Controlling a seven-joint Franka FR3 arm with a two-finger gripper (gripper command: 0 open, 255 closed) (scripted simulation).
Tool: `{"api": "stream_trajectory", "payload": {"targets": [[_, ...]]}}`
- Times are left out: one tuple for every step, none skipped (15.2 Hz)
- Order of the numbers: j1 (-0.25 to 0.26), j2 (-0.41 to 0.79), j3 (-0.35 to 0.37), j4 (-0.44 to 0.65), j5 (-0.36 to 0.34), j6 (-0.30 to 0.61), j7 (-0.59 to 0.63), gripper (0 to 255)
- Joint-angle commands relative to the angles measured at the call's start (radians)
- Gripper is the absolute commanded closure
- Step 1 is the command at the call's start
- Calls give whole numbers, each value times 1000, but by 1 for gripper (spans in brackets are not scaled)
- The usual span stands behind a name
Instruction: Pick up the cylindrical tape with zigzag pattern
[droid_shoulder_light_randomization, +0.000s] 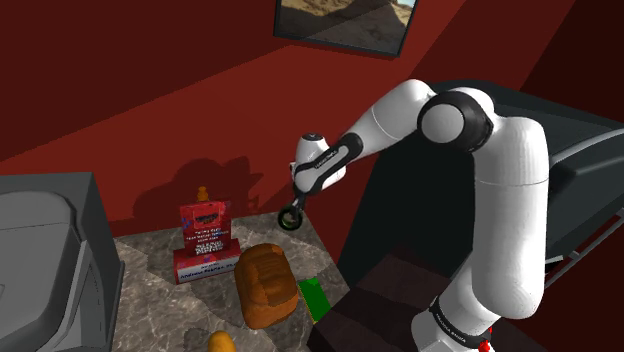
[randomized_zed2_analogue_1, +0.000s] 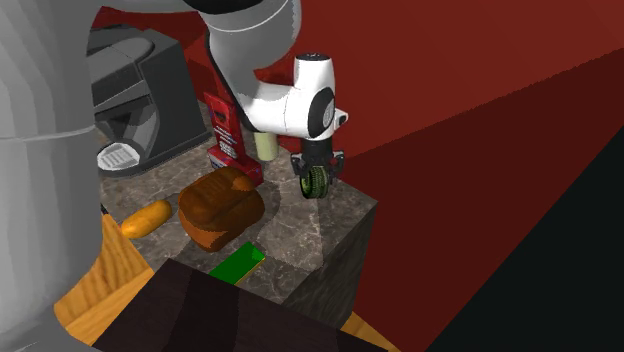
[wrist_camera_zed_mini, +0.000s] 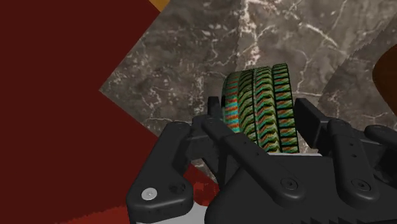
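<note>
Jaws of the black gripper pinch the zigzag-patterned tape roll squarely between them, marble counter beneath. Finishing the lift well likely calls for a firm squeeze and a slow, straight rise.

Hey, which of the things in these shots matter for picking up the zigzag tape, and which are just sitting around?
In the job: zigzag tape roll, end effector shut on it.
Lying about: brown loaf, red box, flat green piece, orange roll, grey machine.
</note>
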Motion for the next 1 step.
{"api": "stream_trajectory", "payload": {"targets": [[0,-8,0,0,0,-7,-1,255]]}}
